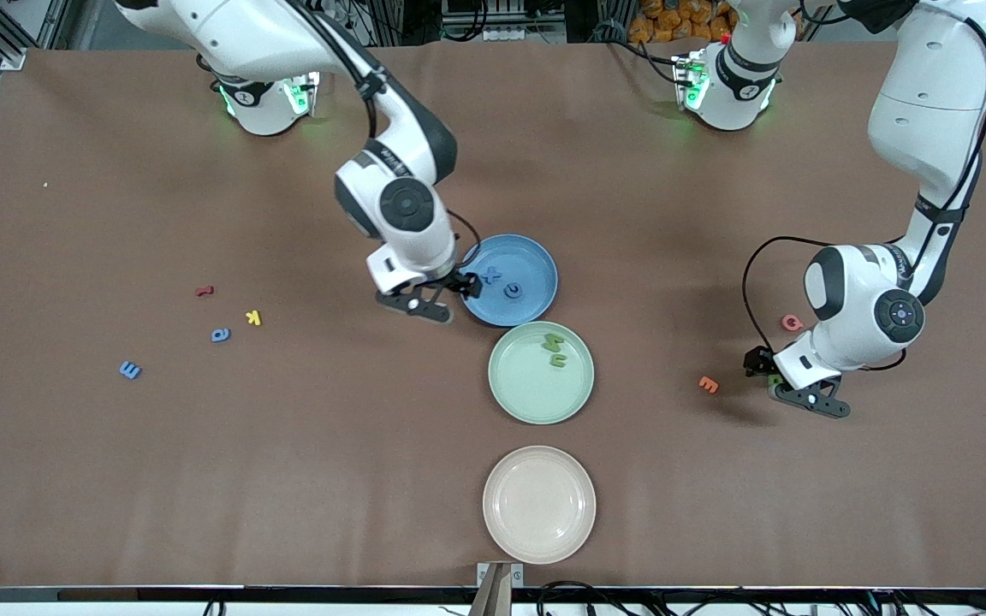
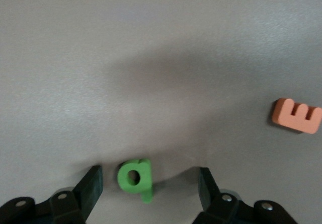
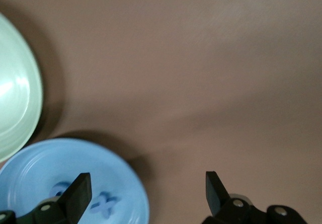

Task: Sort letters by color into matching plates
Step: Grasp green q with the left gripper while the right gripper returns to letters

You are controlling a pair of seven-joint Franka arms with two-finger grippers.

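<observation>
Left wrist view showed a flat matte green letter between the left gripper's parted fingers, untouched.

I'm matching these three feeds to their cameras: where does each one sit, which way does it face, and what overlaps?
Front view: high across the table, facing both arms; shows the left gripper, right gripper and cream plate.
Left wrist view: on the left arm's wrist, looking down past open fingers at a green letter and orange E.
Right wrist view: on the right arm's wrist, open fingers over the blue plate; green plate beside it.
Shared: front and right wrist views both show both plates.
</observation>
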